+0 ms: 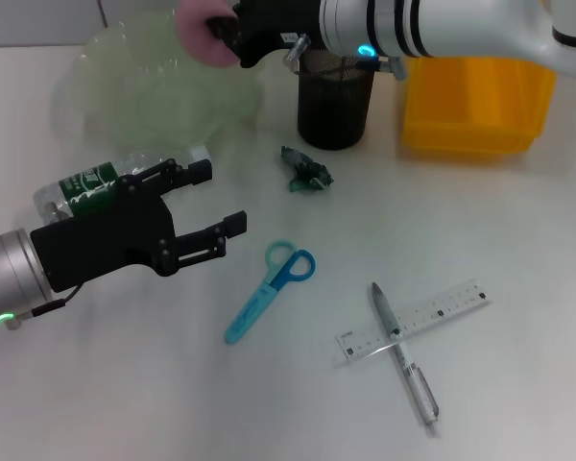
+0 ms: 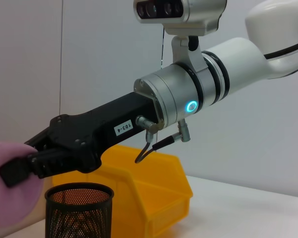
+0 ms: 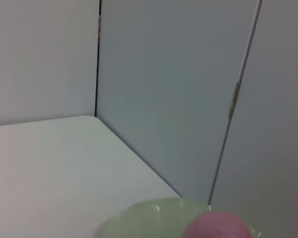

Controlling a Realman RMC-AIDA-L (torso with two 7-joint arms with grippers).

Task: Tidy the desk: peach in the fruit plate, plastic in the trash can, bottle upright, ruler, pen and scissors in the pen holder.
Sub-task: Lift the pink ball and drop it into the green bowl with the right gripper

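Note:
My right gripper (image 1: 227, 32) is shut on the pink peach (image 1: 200, 29) and holds it over the back edge of the pale green fruit plate (image 1: 144, 91). The left wrist view shows that gripper (image 2: 15, 171) on the peach (image 2: 10, 198); the right wrist view shows the peach (image 3: 216, 225) above the plate (image 3: 149, 218). My left gripper (image 1: 219, 197) is open and empty, beside the bottle (image 1: 82, 187) lying on its side. The dark plastic scrap (image 1: 305, 171), blue scissors (image 1: 269, 288), ruler (image 1: 413, 322) and pen (image 1: 403, 355) lie on the table. The black mesh pen holder (image 1: 334, 101) stands at the back.
A yellow bin (image 1: 475, 101) stands at the back right next to the pen holder, and also shows in the left wrist view (image 2: 154, 198). The pen lies across the ruler. My right arm reaches over the pen holder.

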